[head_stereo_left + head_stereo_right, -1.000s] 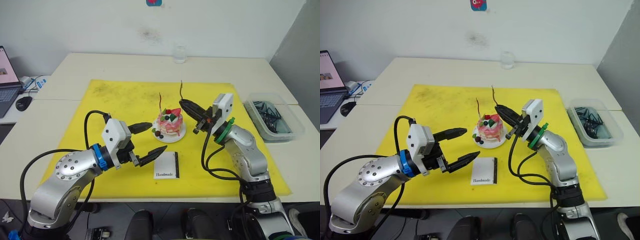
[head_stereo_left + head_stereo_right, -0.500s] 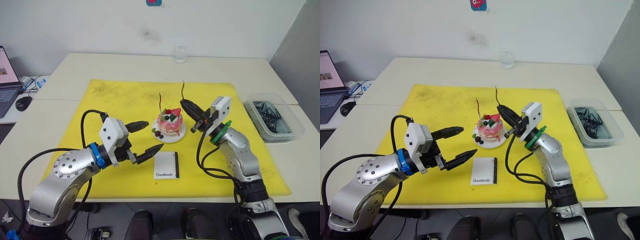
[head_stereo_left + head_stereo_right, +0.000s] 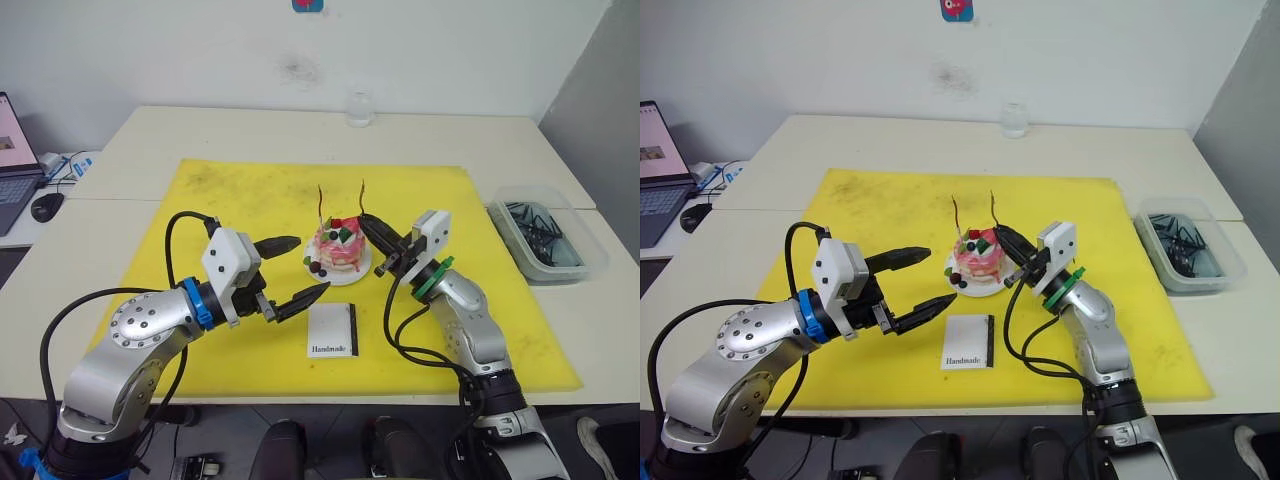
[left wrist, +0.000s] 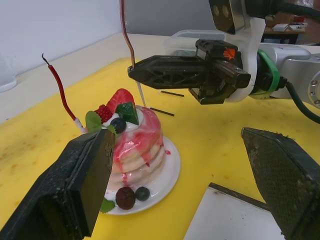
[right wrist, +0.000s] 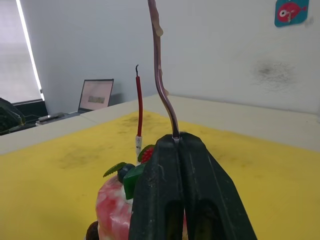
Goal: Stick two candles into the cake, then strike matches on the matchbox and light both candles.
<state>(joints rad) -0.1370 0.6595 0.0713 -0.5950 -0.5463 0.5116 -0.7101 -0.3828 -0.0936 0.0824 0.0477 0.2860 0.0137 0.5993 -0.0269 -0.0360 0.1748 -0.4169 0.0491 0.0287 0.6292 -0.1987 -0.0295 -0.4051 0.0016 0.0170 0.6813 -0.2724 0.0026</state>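
Two candles counted: one planted, one still pinched over the cake

Two short dark matches [image 4: 167, 102] lie on the yellow mat [image 3: 220, 200] right of the cake; they are small and hard to make out from the head views. The heap in the clear bin [image 3: 545, 235] at the far right is a dark tangle, contents not countable.

Left to right. A laptop [image 3: 15, 165], cut off by the frame edge, and a mouse [image 3: 47, 206] sit on the side table. Left gripper [image 3: 290, 270] hovers above the mat just left of the cake, fingers spread wide, holding nothing. One matchbox [image 3: 333, 331], white with a black strip on its right side, lies flat on the mat in front of the cake, near the lower left finger, not touching it. One cake [image 3: 340, 246] stands on its white plate [image 3: 356, 270] mid-mat. First candle [image 3: 321, 206], red, stands upright in the cake's left side. Second candle [image 5: 161, 75], wavy, is clamped near its lower end in the right gripper [image 3: 372, 225], fingers pressed together; its pale tip hangs above the cake's top. Whether the tip touches the icing cannot be told. One glass [image 3: 360, 108] stands at the table's far edge.
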